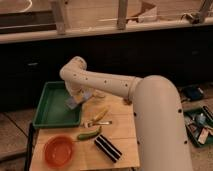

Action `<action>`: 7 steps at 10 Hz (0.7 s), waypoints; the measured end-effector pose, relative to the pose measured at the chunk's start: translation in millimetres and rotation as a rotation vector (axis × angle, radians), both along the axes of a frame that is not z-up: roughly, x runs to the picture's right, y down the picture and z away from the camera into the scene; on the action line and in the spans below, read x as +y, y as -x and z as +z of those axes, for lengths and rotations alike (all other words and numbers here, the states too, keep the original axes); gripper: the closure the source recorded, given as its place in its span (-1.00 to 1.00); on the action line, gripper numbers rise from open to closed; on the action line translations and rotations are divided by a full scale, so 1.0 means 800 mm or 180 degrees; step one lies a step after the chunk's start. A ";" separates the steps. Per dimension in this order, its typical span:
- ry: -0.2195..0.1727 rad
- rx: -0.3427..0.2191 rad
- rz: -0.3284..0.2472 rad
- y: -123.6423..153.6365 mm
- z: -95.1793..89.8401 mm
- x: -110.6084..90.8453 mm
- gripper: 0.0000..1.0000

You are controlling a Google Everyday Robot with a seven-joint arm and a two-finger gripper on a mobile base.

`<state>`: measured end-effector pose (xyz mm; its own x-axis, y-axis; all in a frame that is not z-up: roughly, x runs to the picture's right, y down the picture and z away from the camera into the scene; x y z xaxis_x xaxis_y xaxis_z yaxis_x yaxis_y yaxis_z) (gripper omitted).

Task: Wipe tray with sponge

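The green tray (50,112) lies on the left part of the wooden table. My gripper (76,100) hangs from the white arm over the tray's right rim. It is shut on the blue-grey sponge (74,104), which sits low over the tray's right side. Whether the sponge touches the tray floor cannot be told. The arm's wrist hides most of the fingers.
An orange bowl (59,150) stands at the table's front left. A black-and-white striped block (107,147), a green vegetable (89,134) and a yellow item (100,115) lie right of the tray. The white arm crosses the table's right side. A dark counter runs behind.
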<state>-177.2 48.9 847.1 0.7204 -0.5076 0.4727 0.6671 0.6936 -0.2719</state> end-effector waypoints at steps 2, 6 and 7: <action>0.0028 -0.0069 -0.0060 0.011 0.007 0.003 0.99; 0.0077 -0.0182 -0.0164 0.028 0.018 0.005 0.99; 0.0095 -0.0225 -0.0202 0.032 0.021 0.007 0.99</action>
